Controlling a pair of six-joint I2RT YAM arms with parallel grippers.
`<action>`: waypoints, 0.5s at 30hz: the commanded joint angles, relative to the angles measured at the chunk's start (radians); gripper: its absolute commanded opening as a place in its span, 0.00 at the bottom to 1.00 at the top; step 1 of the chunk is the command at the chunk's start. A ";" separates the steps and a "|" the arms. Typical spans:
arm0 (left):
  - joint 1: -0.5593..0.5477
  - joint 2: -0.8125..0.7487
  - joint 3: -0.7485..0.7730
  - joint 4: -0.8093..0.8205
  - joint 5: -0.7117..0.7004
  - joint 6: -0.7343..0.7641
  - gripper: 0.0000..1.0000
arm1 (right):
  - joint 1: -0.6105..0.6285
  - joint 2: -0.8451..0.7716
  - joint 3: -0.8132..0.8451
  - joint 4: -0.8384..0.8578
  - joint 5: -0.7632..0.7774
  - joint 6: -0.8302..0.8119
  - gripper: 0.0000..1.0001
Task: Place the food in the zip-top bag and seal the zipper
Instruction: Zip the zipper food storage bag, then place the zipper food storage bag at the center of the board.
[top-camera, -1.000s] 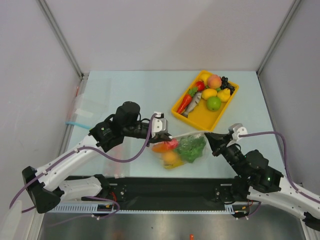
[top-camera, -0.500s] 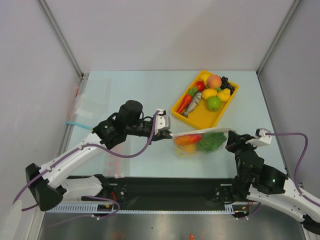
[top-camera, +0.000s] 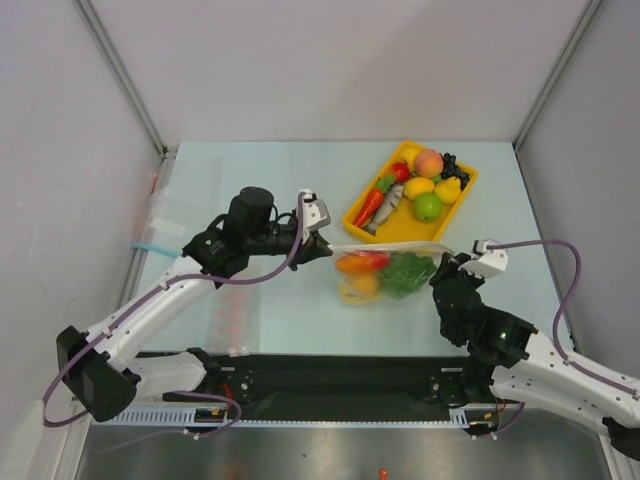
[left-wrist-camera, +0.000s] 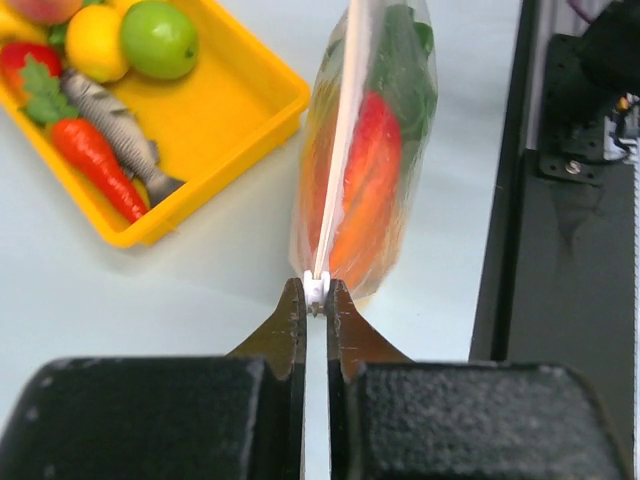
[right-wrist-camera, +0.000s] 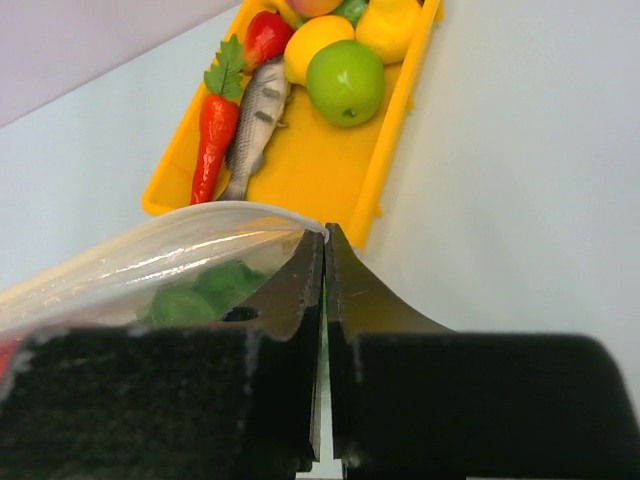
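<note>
Clear plastic stretches taut between the two arms: the zip-top bag (top-camera: 385, 272) hangs by its top corners near the middle of the pale tabletop (top-camera: 260, 180), just in front of the yellow tray (top-camera: 412, 233). The left pincer (top-camera: 330, 248) is pinched almost fully shut on the bag's left corner, and from its wrist camera the fingertips grip the little white end of the zipper (left-wrist-camera: 338, 150), which runs away from them as one thin whitish line. The right pincer (top-camera: 447, 262) is clamped tight on the opposite corner, its two black fingers meeting over the plastic edge. Inside the bag sit a green lettuce (top-camera: 408, 270) towards the right, a red-orange mango (top-camera: 358, 263) towards the left, and a yellow fruit (top-camera: 360, 288) beneath the mango. I cannot tell whether the bag's bottom touches the tabletop. The tray holds a green apple (top-camera: 427, 207), a peach (top-camera: 428, 162), a carrot (top-camera: 368, 208) and a grey fish (top-camera: 386, 208) lying beside the carrot. Far to the left lies a flat clear bag with a blue strip (top-camera: 165, 225), and nearer the arms a clear bag with red bits (top-camera: 232, 315).
</note>
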 joint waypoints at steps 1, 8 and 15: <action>0.064 0.000 0.037 0.006 -0.101 -0.054 0.00 | -0.102 0.047 0.000 0.129 0.087 -0.157 0.00; 0.104 0.038 0.047 -0.008 -0.238 -0.072 0.00 | -0.208 0.136 0.028 0.226 -0.102 -0.233 0.00; 0.144 0.046 0.014 0.087 -0.244 -0.112 0.00 | -0.211 0.155 0.089 0.209 -0.064 -0.248 0.06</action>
